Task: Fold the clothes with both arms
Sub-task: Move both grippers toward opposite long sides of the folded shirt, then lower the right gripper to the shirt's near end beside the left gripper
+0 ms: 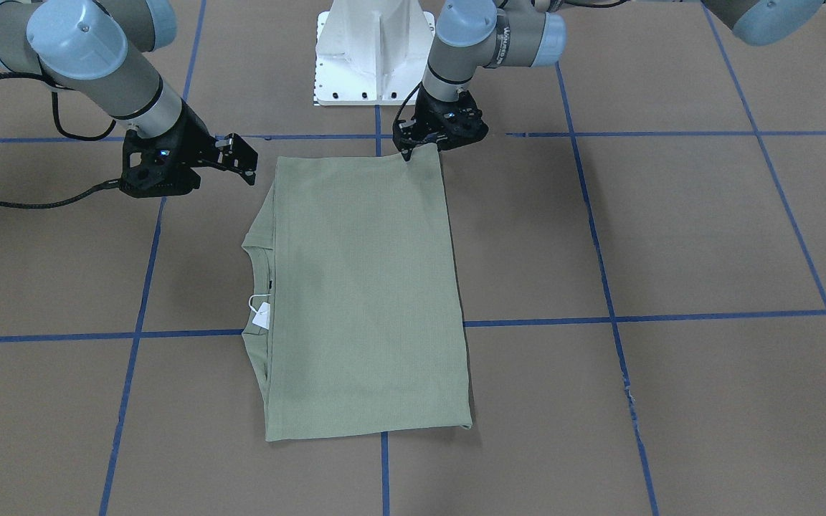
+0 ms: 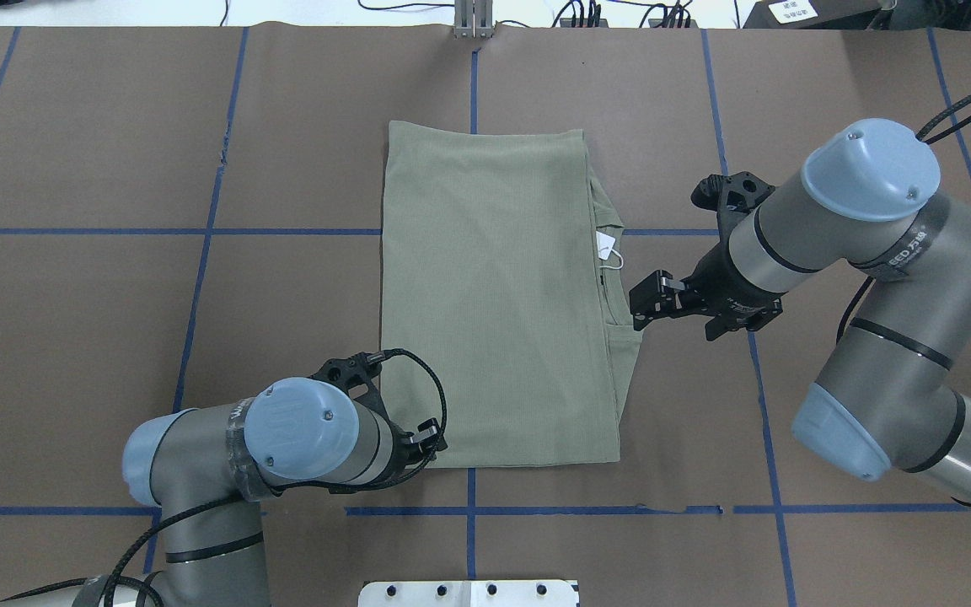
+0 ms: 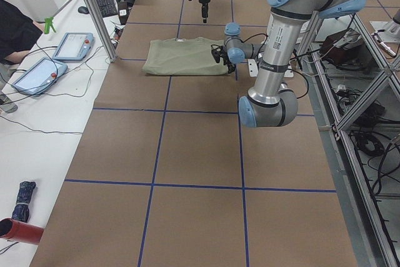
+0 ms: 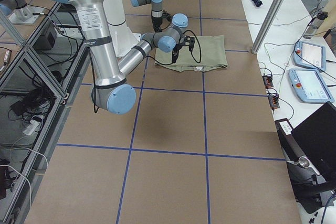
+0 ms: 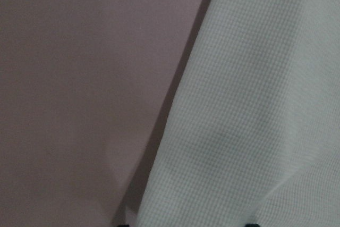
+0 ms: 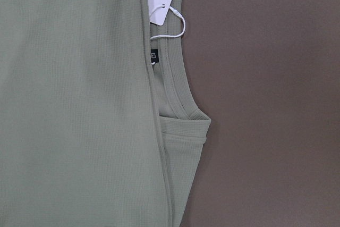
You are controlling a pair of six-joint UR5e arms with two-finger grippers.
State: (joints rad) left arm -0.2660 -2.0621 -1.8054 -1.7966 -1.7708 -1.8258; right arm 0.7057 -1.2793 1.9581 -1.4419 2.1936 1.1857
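The shirt lies folded in a flat rectangle on the table, with its neck and tag toward my right arm. The left gripper points down onto the near corner; I can't tell whether it is pinching. The right gripper hovers just beside the shoulder edge, pointing nearly straight down with its jaws apart.

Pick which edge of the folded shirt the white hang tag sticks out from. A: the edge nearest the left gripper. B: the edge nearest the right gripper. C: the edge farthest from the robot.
B: the hang tag lies at the neckline, on the edge of the shirt that faces the right gripper.
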